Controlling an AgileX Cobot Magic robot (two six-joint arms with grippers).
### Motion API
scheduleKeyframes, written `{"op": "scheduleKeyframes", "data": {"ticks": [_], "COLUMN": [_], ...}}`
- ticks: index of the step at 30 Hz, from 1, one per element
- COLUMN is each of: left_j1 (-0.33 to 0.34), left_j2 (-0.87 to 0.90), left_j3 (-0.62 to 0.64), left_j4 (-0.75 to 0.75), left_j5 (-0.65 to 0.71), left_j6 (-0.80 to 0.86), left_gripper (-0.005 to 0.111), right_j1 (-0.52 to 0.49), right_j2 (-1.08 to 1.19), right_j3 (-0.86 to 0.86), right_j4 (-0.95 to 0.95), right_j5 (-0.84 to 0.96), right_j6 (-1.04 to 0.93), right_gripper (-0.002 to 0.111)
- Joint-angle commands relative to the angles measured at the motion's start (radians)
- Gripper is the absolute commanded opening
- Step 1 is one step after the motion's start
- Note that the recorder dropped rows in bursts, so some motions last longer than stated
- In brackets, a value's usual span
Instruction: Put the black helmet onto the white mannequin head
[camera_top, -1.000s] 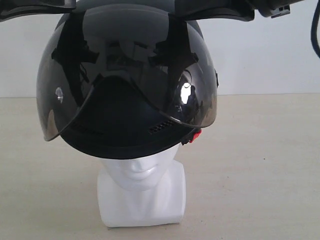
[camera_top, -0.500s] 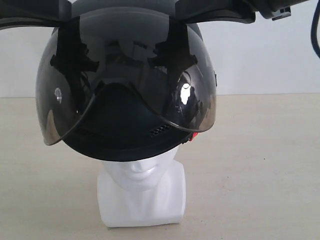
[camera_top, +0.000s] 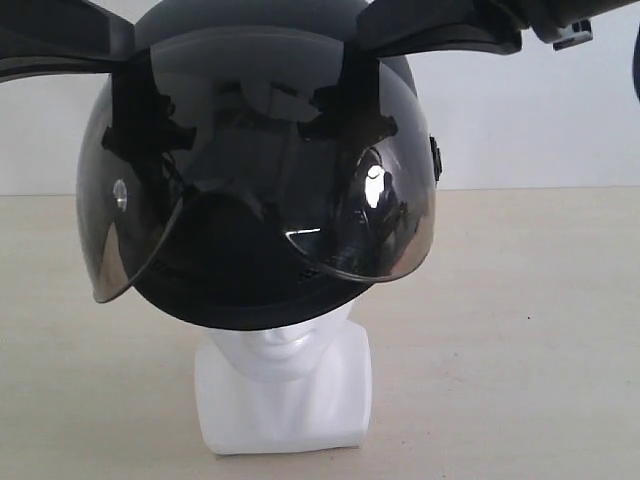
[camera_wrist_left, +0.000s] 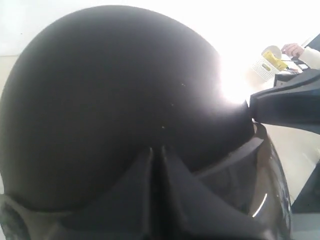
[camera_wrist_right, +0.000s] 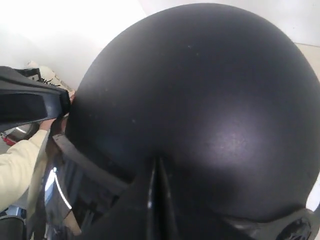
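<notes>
The black helmet (camera_top: 250, 285) sits over the top of the white mannequin head (camera_top: 285, 385), and its smoky visor (camera_top: 300, 150) hangs in front. Only the head's mouth, chin, neck and blocky base show. My left gripper (camera_top: 118, 50) is shut, its tip against the helmet's upper left side. My right gripper (camera_top: 385, 35) is shut too and touches the upper right side. The left wrist view shows the left gripper (camera_wrist_left: 156, 150) with its jaws together, resting on the helmet shell (camera_wrist_left: 115, 85). In the right wrist view the right gripper (camera_wrist_right: 156, 162) lies likewise on the shell (camera_wrist_right: 200, 85). Neither holds anything.
The head stands on a beige table (camera_top: 520, 330) in front of a white wall (camera_top: 530, 110). Off to the side are a white basket (camera_wrist_left: 270, 60) with something yellow in it and a person's cream sleeve (camera_wrist_right: 17, 165).
The helmet has sunk a little lower over the head and its visor has dropped. The red buckle has gone from view. Both grippers stay shut against the shell.
</notes>
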Motion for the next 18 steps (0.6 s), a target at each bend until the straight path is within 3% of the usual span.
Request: {"op": "scheduleKeyframes", "data": {"ticks": [1, 18], "left_j1": [-0.007, -0.007], "left_j2": [0.013, 0.01], "left_j3": [0.024, 0.027], "left_j4": [0.029, 0.009], "left_j5": [0.028, 0.125], "left_j6": [-0.006, -0.006], "left_gripper": [0.004, 0.004], "right_j1": [0.002, 0.002], "right_j2": [-0.001, -0.03], "right_j3": [0.052, 0.179], "right_j4": [-0.033, -0.023], "right_j5": [0.071, -0.003], "right_j6": [0.008, 0.002], "right_gripper": [0.0, 0.0]}}
